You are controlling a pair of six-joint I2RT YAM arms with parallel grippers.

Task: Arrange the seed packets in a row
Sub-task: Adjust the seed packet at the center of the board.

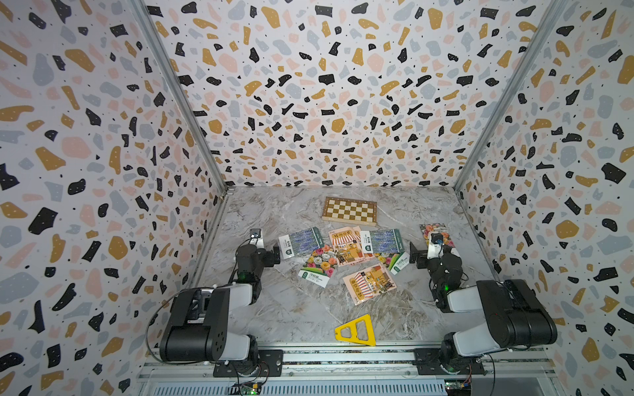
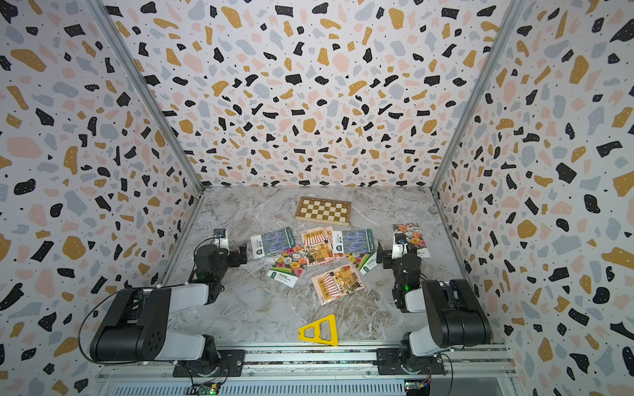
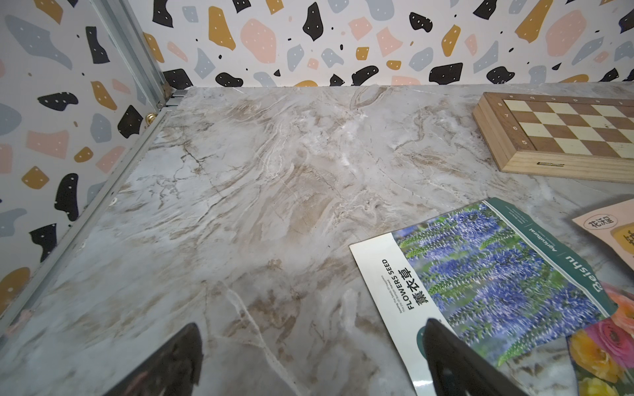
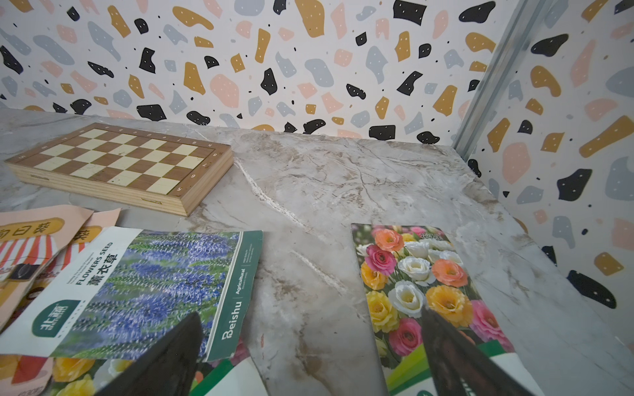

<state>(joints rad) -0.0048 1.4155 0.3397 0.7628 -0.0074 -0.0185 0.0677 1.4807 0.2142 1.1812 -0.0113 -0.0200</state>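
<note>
Several seed packets lie in a loose, partly overlapping heap mid-table: a lavender packet (image 1: 302,241) (image 3: 480,274), a second lavender packet (image 1: 380,240) (image 4: 147,288), pink shop packets (image 1: 346,248) (image 1: 368,283), and flower packets (image 1: 319,264) (image 1: 394,262). One flower packet (image 1: 435,233) (image 4: 418,284) lies apart on the right. My left gripper (image 1: 274,255) (image 3: 312,324) is open just left of the heap, one finger over the lavender packet's white end. My right gripper (image 1: 417,255) (image 4: 310,312) is open above bare marble, between the second lavender packet and the separate flower packet.
A wooden chessboard (image 1: 349,211) (image 4: 120,161) lies behind the heap near the back wall. A yellow plastic triangle (image 1: 356,331) rests at the front edge. Patterned walls enclose the marble table (image 1: 274,308) on three sides.
</note>
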